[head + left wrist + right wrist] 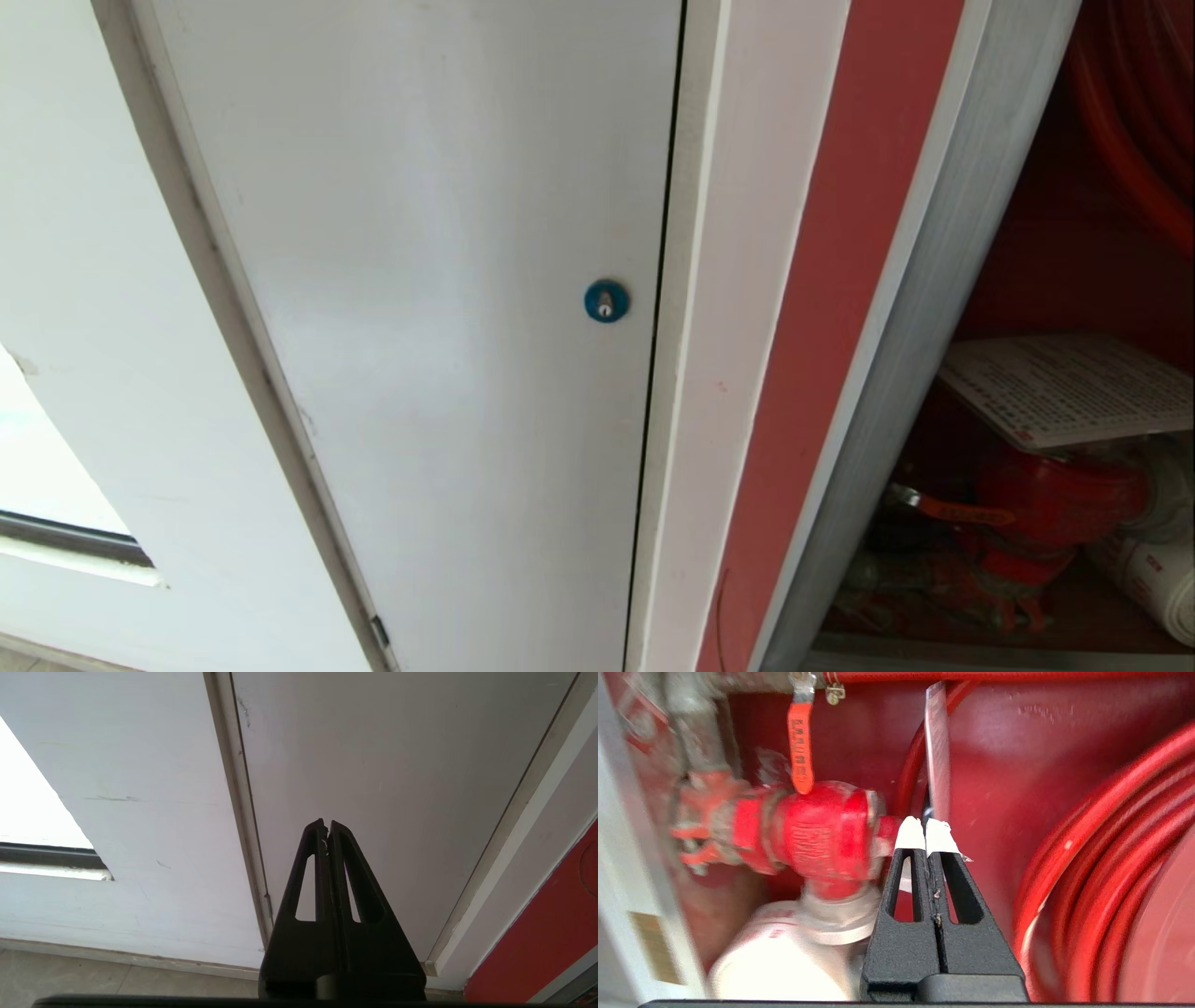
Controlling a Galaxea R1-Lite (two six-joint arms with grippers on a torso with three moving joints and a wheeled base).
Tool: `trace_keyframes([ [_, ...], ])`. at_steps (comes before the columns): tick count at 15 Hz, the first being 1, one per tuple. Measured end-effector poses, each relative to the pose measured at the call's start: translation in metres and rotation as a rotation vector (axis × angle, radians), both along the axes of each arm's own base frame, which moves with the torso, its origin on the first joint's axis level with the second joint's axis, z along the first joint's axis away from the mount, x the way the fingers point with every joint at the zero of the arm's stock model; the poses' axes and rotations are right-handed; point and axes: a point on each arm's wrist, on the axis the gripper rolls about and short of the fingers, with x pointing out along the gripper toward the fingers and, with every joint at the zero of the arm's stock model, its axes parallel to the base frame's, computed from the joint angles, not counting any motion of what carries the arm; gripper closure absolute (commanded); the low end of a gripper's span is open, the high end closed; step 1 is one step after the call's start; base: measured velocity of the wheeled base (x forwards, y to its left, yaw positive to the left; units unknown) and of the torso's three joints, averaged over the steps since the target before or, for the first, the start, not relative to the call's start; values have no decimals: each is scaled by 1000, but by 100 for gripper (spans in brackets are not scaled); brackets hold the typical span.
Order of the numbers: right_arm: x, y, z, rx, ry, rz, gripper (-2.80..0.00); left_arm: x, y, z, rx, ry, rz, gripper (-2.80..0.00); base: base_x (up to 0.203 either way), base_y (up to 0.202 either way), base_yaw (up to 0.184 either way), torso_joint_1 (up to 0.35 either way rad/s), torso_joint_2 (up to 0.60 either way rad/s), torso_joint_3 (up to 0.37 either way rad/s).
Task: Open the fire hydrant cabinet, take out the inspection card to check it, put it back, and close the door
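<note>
Wall at far left, then the plain grey panel (420, 327) with its blue lock (606, 301); not my target. My left gripper (326, 826) hangs parked in front of that panel, fingers pressed together, empty.

Next comes a red strip, then the silver frame of the fire hydrant cabinet (896, 355), open, no door pane in sight. Inside, head view: inspection card (1074, 387) lying roughly flat above the red valve (1055, 495), white rolled hose (1158, 569) at the right edge. Neither arm appears there.

Right wrist view tells more: my right gripper (924, 828) is inside the cabinet, white-taped tips closed on nothing just short of the card, card (937, 751) seen edge-on running away from the tips. Valve (822, 830) just beside, hose reel (1111, 882) on the other side.

Risks, as I judge them: the card is not yet gripped, so a quick wrist turn could make it slip and drop behind the valve. The valve's orange lever (800, 751) hangs near and could snag it.

Head view alone shows the card's printed face; wrist view alone shows my right gripper, still empty.
</note>
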Motion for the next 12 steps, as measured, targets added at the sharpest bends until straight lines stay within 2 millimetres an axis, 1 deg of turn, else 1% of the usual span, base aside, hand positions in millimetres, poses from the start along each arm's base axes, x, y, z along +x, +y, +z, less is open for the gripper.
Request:
trace_keyframes([
  [3, 15, 1, 14, -10, 22, 22, 0, 0, 0, 0, 0, 0, 0, 0, 0, 0, 0, 0, 0, 0],
  [5, 21, 3, 17, 25, 44, 53, 0, 0, 0, 0, 0, 0, 0, 0, 0, 0, 0, 0, 0, 0],
  [6, 22, 4, 15, 42, 73, 80, -280, 0, 0, 0, 0, 0, 0, 0, 0, 0, 0, 0, 0, 0],
  [9, 23, 6, 7, 65, 169, 115, -280, 0, 0, 0, 0, 0, 0, 0, 0, 0, 0, 0, 0, 0],
  [12, 30, 6, 4, 65, 181, 118, -280, 0, 0, 0, 0, 0, 0, 0, 0, 0, 0, 0, 0, 0],
])
